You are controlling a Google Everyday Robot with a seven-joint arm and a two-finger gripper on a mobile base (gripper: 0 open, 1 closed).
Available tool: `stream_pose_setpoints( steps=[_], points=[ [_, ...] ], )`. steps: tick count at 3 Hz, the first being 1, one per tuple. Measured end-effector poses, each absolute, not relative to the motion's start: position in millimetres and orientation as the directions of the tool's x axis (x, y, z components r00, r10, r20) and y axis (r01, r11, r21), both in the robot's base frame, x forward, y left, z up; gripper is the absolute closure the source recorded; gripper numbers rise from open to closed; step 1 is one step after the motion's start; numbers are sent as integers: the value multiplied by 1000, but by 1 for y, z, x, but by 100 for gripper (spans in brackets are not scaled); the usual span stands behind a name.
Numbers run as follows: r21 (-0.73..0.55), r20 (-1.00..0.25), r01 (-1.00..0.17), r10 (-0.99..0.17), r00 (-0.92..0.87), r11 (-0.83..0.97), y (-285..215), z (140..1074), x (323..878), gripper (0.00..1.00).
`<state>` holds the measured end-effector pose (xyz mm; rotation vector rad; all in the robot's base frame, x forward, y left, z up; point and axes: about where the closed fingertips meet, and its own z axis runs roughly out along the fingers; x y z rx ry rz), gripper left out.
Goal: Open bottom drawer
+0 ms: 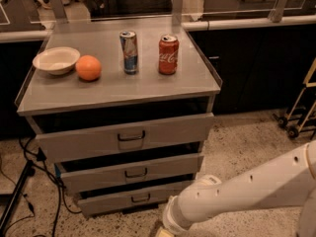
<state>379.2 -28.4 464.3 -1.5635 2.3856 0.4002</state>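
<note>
Your claw (162, 232) sits at the bottom edge of the frame, close to the centre. It is mostly cut off there, so you cannot tell how far open it is or whether it has hold of anything. The bottom drawer (111, 202) lies just above and left of it, a slim, flat front of matte grey metal with a small dark loop handle (140, 198).

My white arm (247, 191) ends in my tan gripper (163, 232), below and right of the grey bottom drawer (108, 203) with its dark handle (140, 198). Above that drawer, on the grey table (148, 88): a red can (168, 54), a blue-and-silver can (129, 52), an orange (88, 67), a cream bowl (56, 59).
</note>
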Motion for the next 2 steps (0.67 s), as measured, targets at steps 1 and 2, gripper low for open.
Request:
stream_pose_setpoints(
  steps=[1,2],
  points=[
    [84,-363,-920,-848,-386,383,-28,464,380,0],
    [110,-392,-917,-831,-395,383,-28,448,375,0]
  ],
)
